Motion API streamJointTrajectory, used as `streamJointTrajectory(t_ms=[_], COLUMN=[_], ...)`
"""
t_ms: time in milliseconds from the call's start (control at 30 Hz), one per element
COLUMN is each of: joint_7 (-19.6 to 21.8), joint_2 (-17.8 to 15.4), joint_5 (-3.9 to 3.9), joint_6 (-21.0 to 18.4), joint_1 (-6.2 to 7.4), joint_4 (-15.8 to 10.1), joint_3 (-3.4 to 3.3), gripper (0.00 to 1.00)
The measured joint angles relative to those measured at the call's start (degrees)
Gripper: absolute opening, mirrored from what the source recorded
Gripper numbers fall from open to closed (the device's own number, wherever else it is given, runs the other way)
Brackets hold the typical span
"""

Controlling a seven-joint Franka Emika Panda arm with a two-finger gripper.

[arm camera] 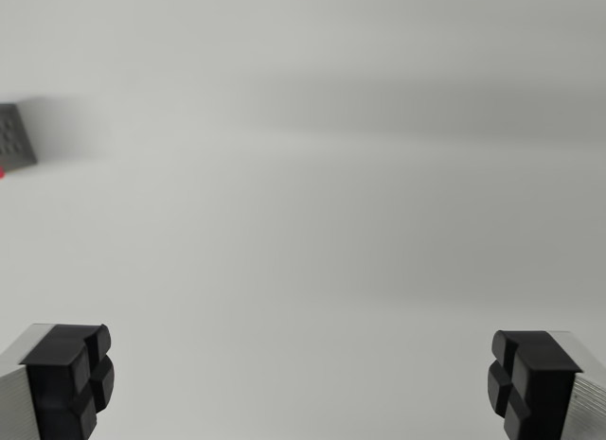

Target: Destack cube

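- Gripper (301, 378): spread wide and empty, its two fingertips (68, 378) in the lower corners of the wrist view with only bare counter between them.
- Cube (16, 135): cut off by the wrist view's left edge, well apart from the gripper; a dark grey face shows, with a sliver of red (1, 172) just beneath it, possibly a second cube of the stack, though too little is visible to be sure.
- Step in hand, as judged: approach. The gripper should travel toward the wrist view's left until the cube sits centred between the fingertips, then descend only to the upper block, so the lower one stays put.
- Materials: fingertips are matte black moulded pads, faceted, on brushed metal bodies; the counter (322, 222) is smooth, pale grey and featureless; the cube face looks faintly dimpled.
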Motion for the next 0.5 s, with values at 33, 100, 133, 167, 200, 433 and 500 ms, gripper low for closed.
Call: streamJointTrajectory(t_ms=[33, 100, 133, 167, 200, 433, 500], joint_7=[0.1, 0.2, 0.3, 0.4, 0.5, 1.2, 1.4], joint_2=[0.1, 0.3, 0.4, 0.4, 0.6, 1.3, 1.5], joint_5=[0.0, 0.0, 0.0, 0.0, 0.0, 0.0, 0.0], joint_6=[0.1, 0.3, 0.4, 0.4, 0.5, 1.1, 1.4], joint_1=[0.15, 0.43, 0.58, 0.67, 0.85, 1.93, 2.29], joint_4=[0.0, -0.1, -0.1, -0.1, -0.2, -0.5, -0.5], joint_3=[0.05, 0.19, 0.25, 0.29, 0.37, 0.91, 1.08], gripper=[1.0, 1.0, 1.0, 1.0, 1.0, 1.0, 1.0])
